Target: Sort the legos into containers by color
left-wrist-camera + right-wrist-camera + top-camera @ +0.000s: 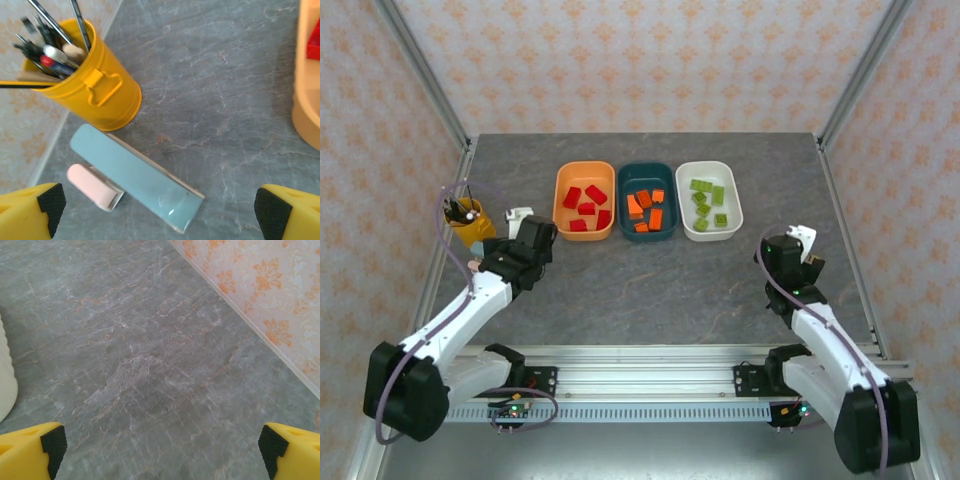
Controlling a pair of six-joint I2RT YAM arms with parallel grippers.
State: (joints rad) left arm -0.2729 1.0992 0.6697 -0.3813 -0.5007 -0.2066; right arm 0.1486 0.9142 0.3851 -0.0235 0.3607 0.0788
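3 tubs stand in a row at the far middle of the table, sides nearly touching. The orange tub on the left holds the red legos, the teal tub in the middle holds the orange legos, and the white tub on the right holds the green legos; each lies flat on its tub's floor

The left gripper hovers over bare table left of the orange tub, above a blue-and-pink block beside a yellow cup. Its fingers are spread wide, holding and touching nothing

The right gripper hangs over bare table right of the white tub, near the wall. Its fingers are spread just as wide, with nothing between them
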